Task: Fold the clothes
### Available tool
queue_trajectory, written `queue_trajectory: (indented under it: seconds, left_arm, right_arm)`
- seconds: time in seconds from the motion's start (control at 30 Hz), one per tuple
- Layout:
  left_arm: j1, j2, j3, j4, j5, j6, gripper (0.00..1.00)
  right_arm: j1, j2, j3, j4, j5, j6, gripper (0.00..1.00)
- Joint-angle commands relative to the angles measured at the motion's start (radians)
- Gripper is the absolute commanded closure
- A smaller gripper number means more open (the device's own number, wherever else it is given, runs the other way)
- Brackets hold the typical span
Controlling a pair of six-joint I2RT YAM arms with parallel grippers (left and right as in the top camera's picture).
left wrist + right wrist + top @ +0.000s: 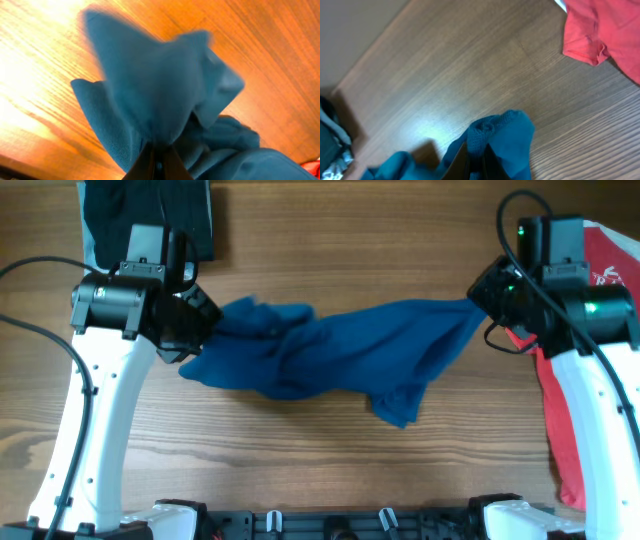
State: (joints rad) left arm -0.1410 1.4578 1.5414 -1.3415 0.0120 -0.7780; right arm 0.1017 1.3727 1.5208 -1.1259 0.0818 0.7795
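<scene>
Because each claw is clamped on one end of the blue shirt (330, 355), the left gripper (203, 330) and right gripper (478, 302) hold it slung between them, probably to spread it for folding. Its loose edge droops midway; bare table (400, 230) lies beyond both claws, the red T-shirt (610, 265) just to the right of the right one.
</scene>
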Motion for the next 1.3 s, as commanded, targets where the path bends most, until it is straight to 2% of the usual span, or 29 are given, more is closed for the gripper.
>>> queue_trajectory:
  seconds: [0.0, 0.17, 0.3, 0.4, 0.5, 0.57, 0.63, 0.7, 0.73, 0.8, 0.87, 0.9, 0.97, 1.0, 1.03, 1.07, 1.13, 1.2, 1.27]
  left_arm:
    - [-0.005, -0.052, 0.013, -0.04, -0.032, 0.016, 0.96]
    - [-0.021, -0.144, 0.013, 0.078, -0.023, 0.014, 0.96]
    - [-0.021, -0.045, 0.013, 0.289, -0.021, 0.012, 0.96]
    - [-0.018, 0.106, 0.022, 0.632, -0.01, 0.013, 0.96]
    - [-0.006, 0.135, 0.185, 0.676, -0.01, 0.047, 0.96]
    - [-0.002, 0.128, 0.384, 0.588, -0.01, 0.087, 0.96]
    - [-0.002, 0.128, 0.552, 0.493, -0.01, 0.112, 0.96]
    - [-0.002, 0.128, 0.632, 0.388, -0.01, 0.121, 0.96]
    - [-0.002, 0.124, 0.634, 0.267, -0.012, 0.129, 0.95]
    - [-0.002, 0.145, 0.634, 0.093, -0.038, 0.143, 0.83]
    - [-0.002, 0.217, 0.633, -0.158, -0.048, 0.143, 0.59]
    - [-0.003, 0.254, 0.631, -0.229, -0.047, 0.143, 0.55]
    - [-0.006, 0.356, 0.631, -0.343, -0.047, 0.145, 0.57]
    - [-0.009, 0.391, 0.618, -0.343, -0.022, 0.181, 0.53]
    - [-0.01, 0.424, 0.611, -0.343, -0.014, 0.183, 0.48]
    - [-0.012, 0.457, 0.604, -0.343, 0.002, 0.222, 0.0]
    - [-0.013, 0.505, 0.602, -0.343, 0.002, 0.252, 0.0]
    - [-0.012, 0.533, 0.595, -0.343, -0.015, 0.26, 0.0]
    - [-0.002, 0.534, 0.53, -0.343, -0.098, 0.257, 0.0]
  right_arm:
    - [-0.004, -0.108, 0.016, -0.012, -0.008, -0.018, 0.96]
    - [-0.004, -0.218, 0.016, 0.056, -0.008, -0.019, 0.96]
    - [-0.004, -0.106, 0.016, 0.193, -0.01, -0.018, 0.96]
    - [-0.004, 0.036, 0.039, 0.484, -0.093, -0.088, 0.96]
    - [-0.018, 0.058, 0.217, 0.47, -0.092, -0.175, 0.95]
    - [-0.056, 0.054, 0.419, 0.349, -0.076, -0.215, 0.95]
    - [-0.073, 0.05, 0.541, 0.253, -0.074, -0.269, 0.95]
    - [-0.073, 0.047, 0.579, 0.179, -0.06, -0.29, 0.95]
    - [-0.073, 0.052, 0.579, 0.093, -0.049, -0.292, 0.94]
    - [-0.073, 0.072, 0.579, -0.023, -0.05, -0.29, 0.9]
    - [-0.073, 0.132, 0.579, -0.209, -0.056, -0.284, 0.82]
    - [-0.073, 0.163, 0.579, -0.278, -0.057, -0.282, 0.83]
    - [-0.073, 0.223, 0.579, -0.381, -0.057, -0.282, 0.89]
    - [-0.073, 0.249, 0.579, -0.409, -0.057, -0.283, 0.71]
    - [-0.073, 0.272, 0.579, -0.422, -0.057, -0.307, 0.39]
    - [-0.073, 0.293, 0.579, -0.428, -0.056, -0.333, 0.12]
    - [-0.073, 0.33, 0.579, -0.435, -0.057, -0.336, 0.01]
    - [-0.073, 0.359, 0.579, -0.439, -0.057, -0.336, 0.0]
    - [-0.073, 0.383, 0.577, -0.443, -0.061, -0.377, 0.0]
